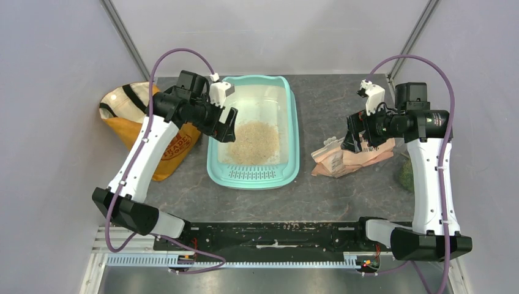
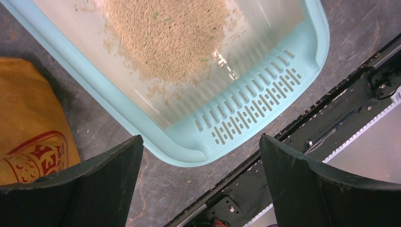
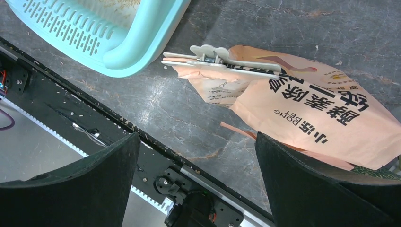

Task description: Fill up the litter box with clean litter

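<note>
Grey marbled table [image 1: 330,190] runs from the black rail [image 1: 275,236] at the arm bases to the back wall. The mint-teal litter box [image 1: 296,131] sits left of centre, its long sides running away from the arms and its slotted grate [image 2: 246,113] at the near short end, close to the table's front edge. An orange-yellow bag [image 1: 122,125] with black straps lies beside its left rim, a narrow strip of table between them. A wider strip separates the right rim from a crumpled pink-tan paper bag [image 1: 343,160]. Inside the box, the clean litter [image 1: 254,142] forms a tan heap toward the grate end; the far half shows pale floor. The left gripper [image 1: 226,130] hangs over the box's left rim, jaws spread wide and empty. The right gripper [image 1: 354,142] hovers over the paper bag, jaws likewise spread, holding nothing. A white clip [image 3: 222,61] clamps the paper bag's folded end.
</note>
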`<state>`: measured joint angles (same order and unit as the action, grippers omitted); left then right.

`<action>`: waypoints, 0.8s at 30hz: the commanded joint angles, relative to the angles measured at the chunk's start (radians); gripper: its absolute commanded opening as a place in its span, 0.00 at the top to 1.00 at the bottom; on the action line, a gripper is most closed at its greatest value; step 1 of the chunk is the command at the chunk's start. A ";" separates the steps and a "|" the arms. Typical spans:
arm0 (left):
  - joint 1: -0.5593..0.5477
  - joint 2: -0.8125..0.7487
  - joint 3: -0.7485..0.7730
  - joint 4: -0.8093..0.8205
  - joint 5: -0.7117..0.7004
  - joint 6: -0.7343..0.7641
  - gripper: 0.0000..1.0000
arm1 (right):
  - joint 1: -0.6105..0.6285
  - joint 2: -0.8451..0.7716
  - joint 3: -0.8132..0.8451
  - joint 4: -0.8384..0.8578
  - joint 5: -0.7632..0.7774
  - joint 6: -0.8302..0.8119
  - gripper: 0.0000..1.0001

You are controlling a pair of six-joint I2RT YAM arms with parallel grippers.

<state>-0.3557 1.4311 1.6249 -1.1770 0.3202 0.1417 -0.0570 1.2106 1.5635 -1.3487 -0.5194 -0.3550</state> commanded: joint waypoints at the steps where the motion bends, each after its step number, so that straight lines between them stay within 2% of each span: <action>1: -0.007 0.019 0.118 0.062 0.114 -0.001 0.01 | -0.004 -0.026 0.036 -0.010 -0.016 -0.005 0.01; 6: -0.063 0.181 0.316 0.048 0.335 0.031 0.01 | -0.004 -0.050 0.010 -0.022 0.009 -0.034 0.01; 13: -0.246 0.426 0.558 0.099 0.379 0.017 0.01 | -0.034 -0.027 0.015 -0.060 0.003 -0.105 0.01; 17: -0.357 0.488 0.545 0.222 0.352 -0.010 0.01 | -0.097 0.017 0.056 -0.109 0.017 -0.170 0.01; 20: -0.424 0.518 0.498 0.349 0.322 -0.046 0.01 | -0.219 0.050 0.094 -0.179 -0.017 -0.219 0.01; 24: -0.490 0.588 0.512 0.414 0.253 -0.059 0.01 | -0.397 0.072 0.095 -0.315 -0.057 -0.341 0.01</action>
<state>-0.7986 1.9759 2.1170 -0.9104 0.6193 0.1280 -0.3359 1.2793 1.6245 -1.4956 -0.5346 -0.5648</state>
